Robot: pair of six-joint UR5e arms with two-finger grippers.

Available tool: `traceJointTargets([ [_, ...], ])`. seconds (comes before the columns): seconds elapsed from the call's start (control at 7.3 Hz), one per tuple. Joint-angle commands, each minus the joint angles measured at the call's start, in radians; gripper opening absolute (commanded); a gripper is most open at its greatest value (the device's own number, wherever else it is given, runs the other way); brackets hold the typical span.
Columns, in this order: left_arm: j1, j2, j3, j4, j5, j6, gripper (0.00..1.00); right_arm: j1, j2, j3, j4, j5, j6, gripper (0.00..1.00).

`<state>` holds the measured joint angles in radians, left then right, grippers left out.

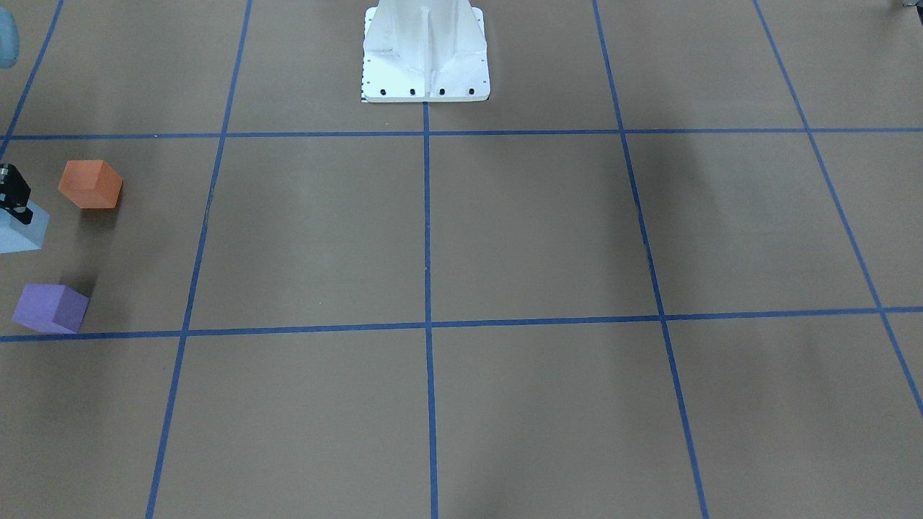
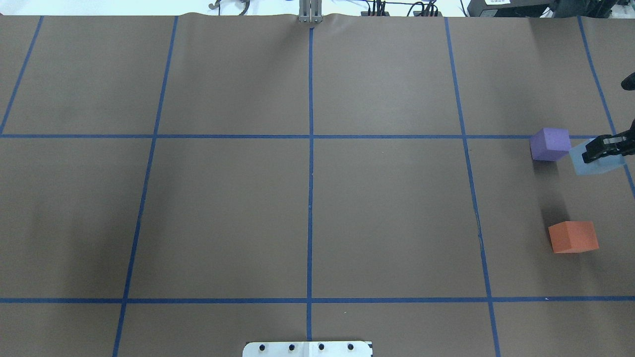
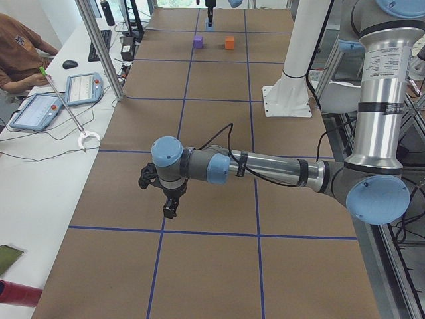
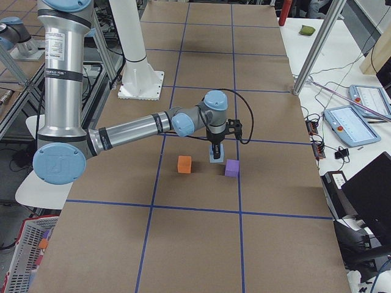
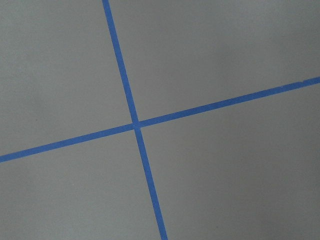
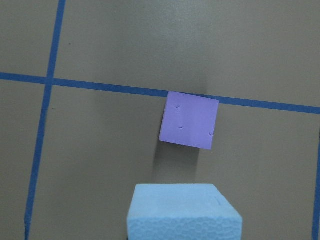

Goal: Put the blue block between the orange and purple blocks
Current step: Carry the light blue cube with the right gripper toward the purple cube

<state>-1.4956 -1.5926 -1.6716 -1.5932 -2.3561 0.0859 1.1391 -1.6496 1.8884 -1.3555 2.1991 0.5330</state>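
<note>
The white base plate (image 2: 307, 348) at the robot-side edge of the brown counter (image 2: 223, 213) serves as the reference for all positions. Blue tape lines (image 2: 310, 198) divide the counter into squares.

1. Orange block (image 2: 573, 237): the closest of the three blocks to the base plate. It lies far out on the base plate's right side, flat on the counter and well apart from the other two.

2. Blue block (image 2: 595, 166): farther forward from the base plate than the orange block and farther out to the right than either other block. The right gripper (image 4: 214, 150) comes down on it from above with its fingers closed on the block. The block's underside is clear of the counter.

3. Purple block (image 2: 549, 144): the farthest forward from the base plate. It sits on the counter, well below the raised blue block, and its far edge meets a tape line.

4. Left gripper (image 3: 170, 211): well apart on the base plate's opposite side, pointing down over a tape crossing. The spread of its fingers cannot be told.
</note>
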Motion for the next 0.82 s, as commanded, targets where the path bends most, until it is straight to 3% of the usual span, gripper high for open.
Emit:
traceJointTargets([
  [0.0,0.0,-0.001,0.001,-0.001,0.0,0.0,1.0,-0.073,0.005,-0.045,0.052,-0.028,0.088,0.0],
  [0.68,0.001,-0.006,0.004,-0.001,0.0,0.003,1.0,-0.134,0.016,-0.12,0.05,-0.045,0.113,0.0],
])
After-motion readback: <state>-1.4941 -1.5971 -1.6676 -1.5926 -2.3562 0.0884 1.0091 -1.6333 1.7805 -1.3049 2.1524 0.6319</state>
